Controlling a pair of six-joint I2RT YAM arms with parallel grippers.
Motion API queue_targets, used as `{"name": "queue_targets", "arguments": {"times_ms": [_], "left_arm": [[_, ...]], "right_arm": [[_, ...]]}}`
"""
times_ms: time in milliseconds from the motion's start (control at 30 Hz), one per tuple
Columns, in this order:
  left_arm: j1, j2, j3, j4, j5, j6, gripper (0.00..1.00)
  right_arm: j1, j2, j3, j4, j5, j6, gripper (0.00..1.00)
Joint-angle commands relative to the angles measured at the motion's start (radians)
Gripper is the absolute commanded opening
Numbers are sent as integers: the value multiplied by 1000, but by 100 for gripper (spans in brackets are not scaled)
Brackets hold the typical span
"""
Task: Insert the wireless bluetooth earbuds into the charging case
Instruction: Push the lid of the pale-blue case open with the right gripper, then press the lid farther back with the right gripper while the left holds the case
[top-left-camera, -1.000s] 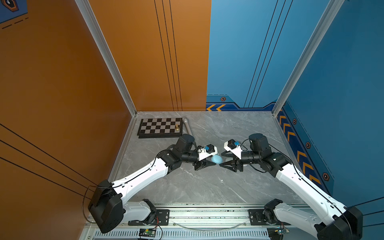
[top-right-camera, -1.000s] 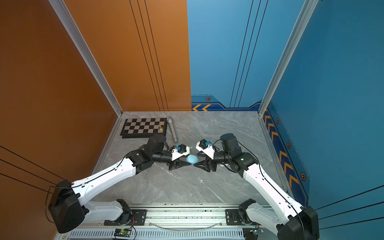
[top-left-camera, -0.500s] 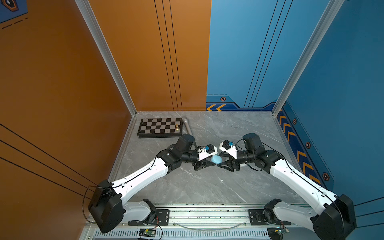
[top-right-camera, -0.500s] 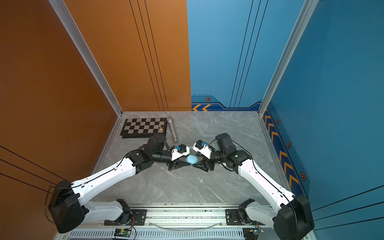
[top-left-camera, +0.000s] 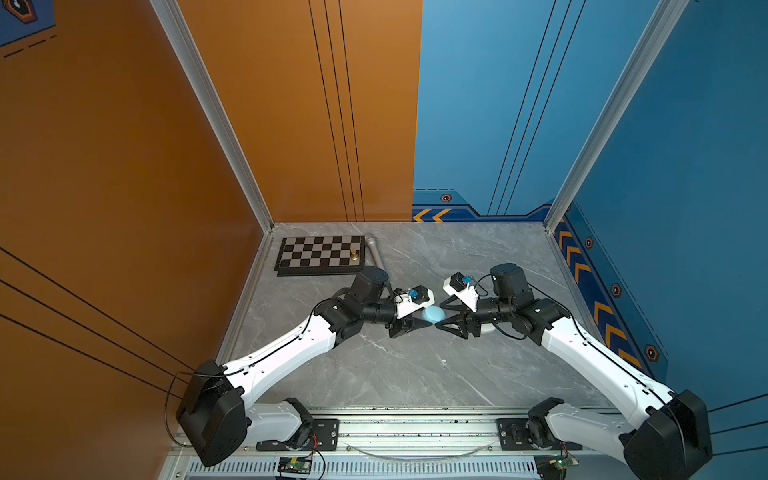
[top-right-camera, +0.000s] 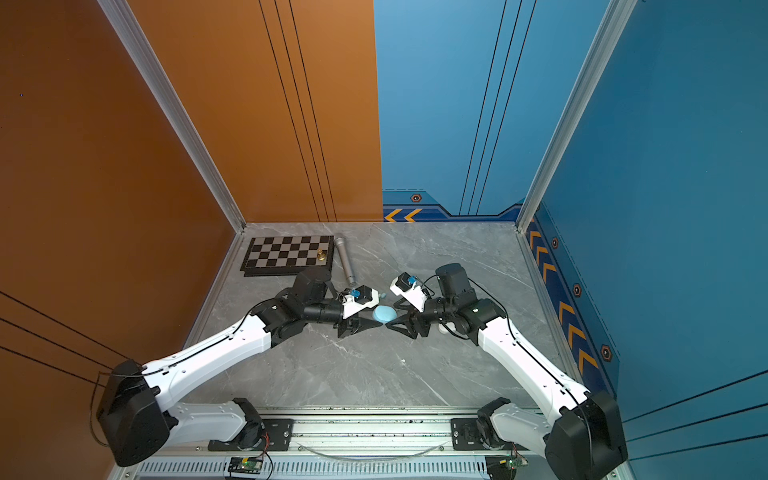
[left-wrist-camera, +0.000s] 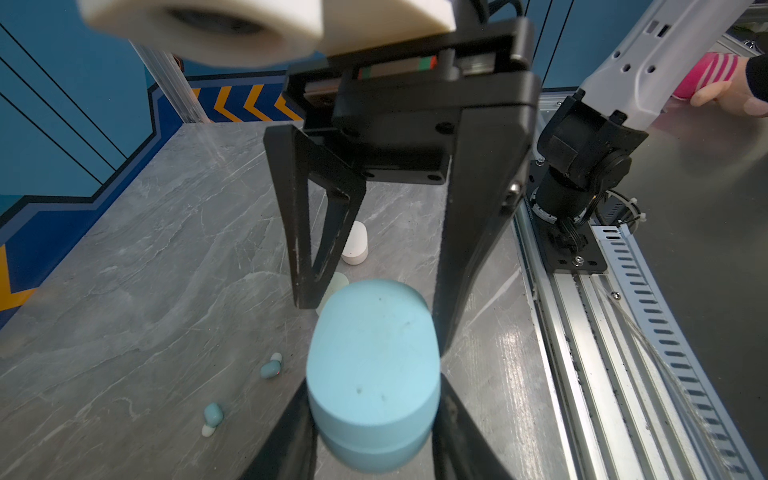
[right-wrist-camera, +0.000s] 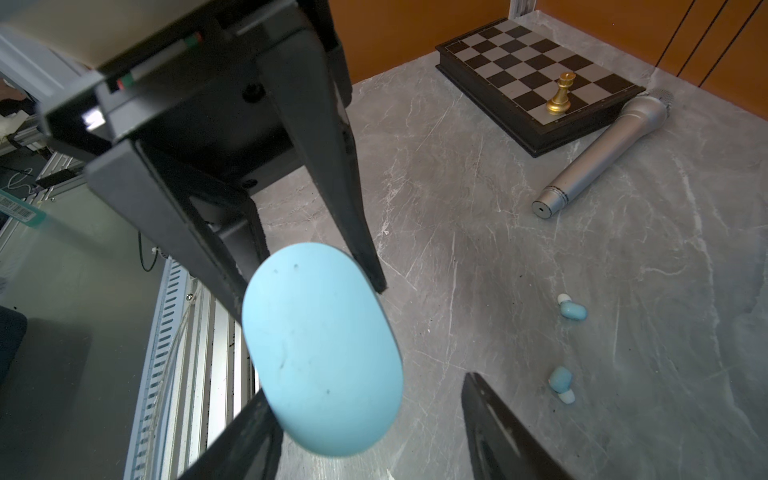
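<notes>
A pale blue oval charging case (left-wrist-camera: 374, 374), its lid closed, hangs above the table with my left gripper (left-wrist-camera: 374, 440) shut on its sides. In both top views the case (top-left-camera: 433, 314) (top-right-camera: 384, 313) sits between the two grippers' tips. My right gripper (right-wrist-camera: 370, 436) is open around the case's (right-wrist-camera: 322, 353) free end; the case lies near one finger, with a wide gap to the other. Two pale blue earbuds (right-wrist-camera: 573, 309) (right-wrist-camera: 561, 380) lie loose on the table beside the grippers and also show in the left wrist view (left-wrist-camera: 271, 368) (left-wrist-camera: 213, 415).
A white case (left-wrist-camera: 355, 245) and a pale mint case (left-wrist-camera: 338, 284) lie on the table behind the right gripper's fingers. A chessboard (top-left-camera: 320, 254) with a gold piece (right-wrist-camera: 561, 93) and a silver microphone (right-wrist-camera: 602, 145) lie at the back left. A person's hand (left-wrist-camera: 727, 87) shows beyond the rail.
My right arm has moved left toward the held case, bringing its open fingers around the case's free end. The left arm and the case have stayed still.
</notes>
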Motion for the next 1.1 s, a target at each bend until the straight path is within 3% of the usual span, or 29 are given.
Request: {"name": "queue_targets", "arguments": {"times_ms": [0,400,733,1067], "left_arm": [[-5,-4,11,-60,41,17,0],[-4,3,19,-60,44,18,0],[0,18,50,-60,44,9,0],[1,31,78,-107,44,0,0]], "right_arm": [[-31,0,29,122,-3,74,68],[-45,0,25,165,6,103,66],[-37,11,12,141,-38,60,42],[-21,11,-8,129,-55,30,35]]}}
